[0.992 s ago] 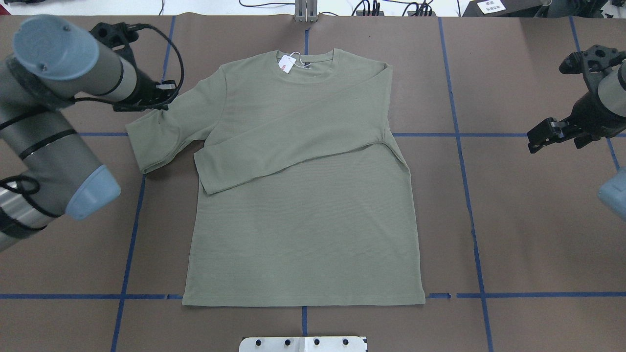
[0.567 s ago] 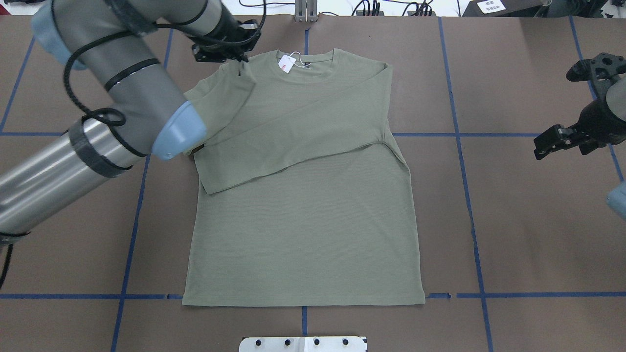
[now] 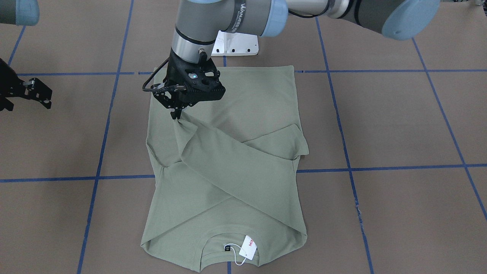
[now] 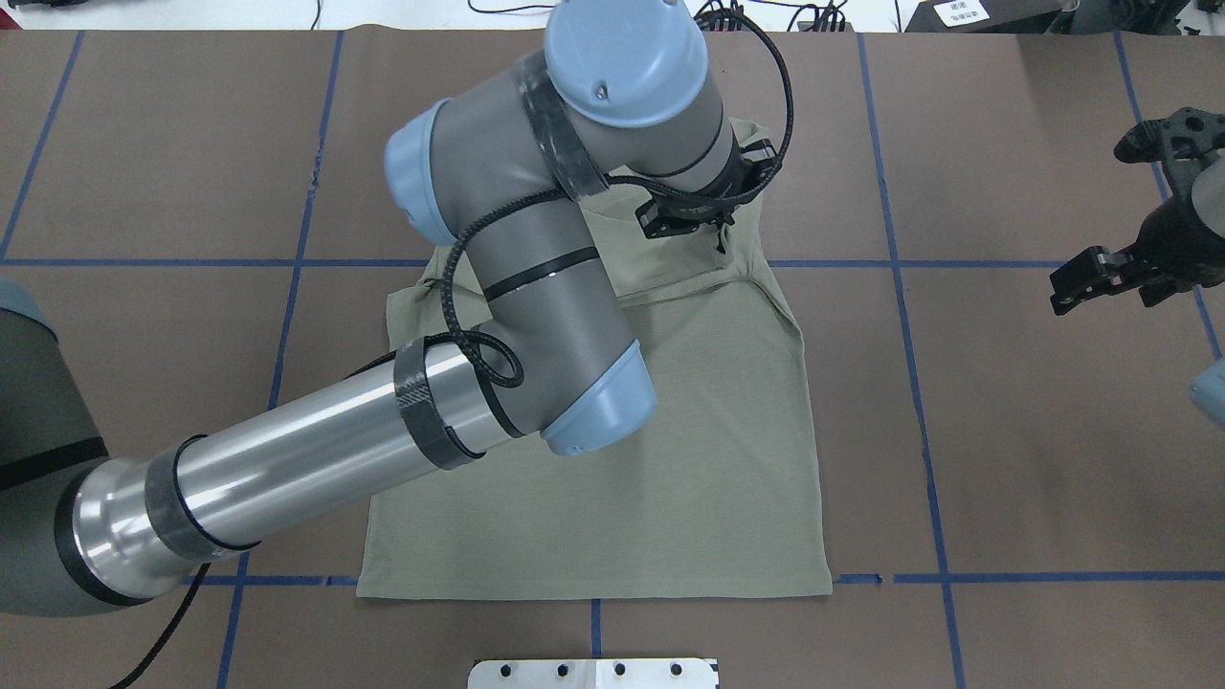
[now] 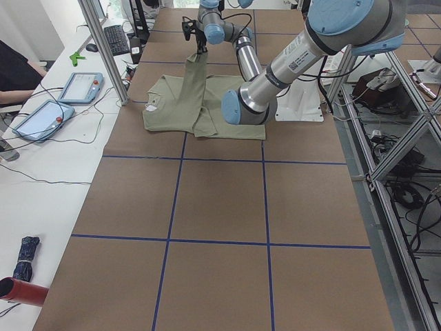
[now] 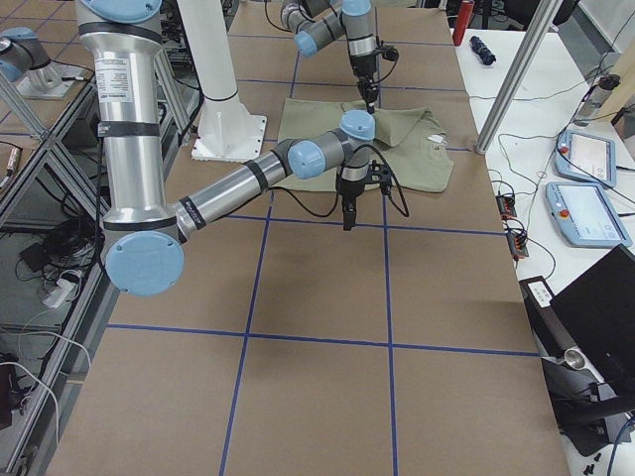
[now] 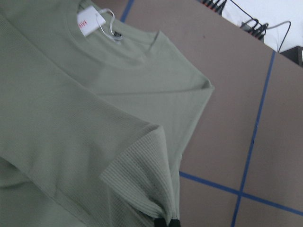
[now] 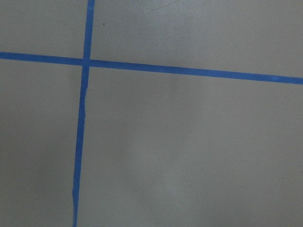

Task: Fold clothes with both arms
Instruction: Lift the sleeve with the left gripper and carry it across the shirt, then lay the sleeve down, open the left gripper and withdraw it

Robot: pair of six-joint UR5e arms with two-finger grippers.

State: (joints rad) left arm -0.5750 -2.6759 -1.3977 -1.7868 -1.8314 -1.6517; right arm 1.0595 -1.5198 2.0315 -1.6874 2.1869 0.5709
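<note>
Across the brown paper table (image 3: 399, 114), gridded with blue tape (image 3: 380, 168), you have one sage ribbed-knit shirt (image 3: 258, 99) lying flat, its two sleeves crossed over the chest. Your left gripper (image 3: 176, 114) is clamped on one cuff (image 7: 142, 189), lifted; its arm (image 4: 536, 287) blocks much of the shirt from overhead. Your right gripper (image 3: 38, 93) hangs well apart, jaws spread, empty.

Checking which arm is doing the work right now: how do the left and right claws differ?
The left claw is pinched shut on a sleeve cuff; the right claw holds nothing. The left claw hangs over the shirt; the right claw sits off to the side over bare table. Both are black.
</note>
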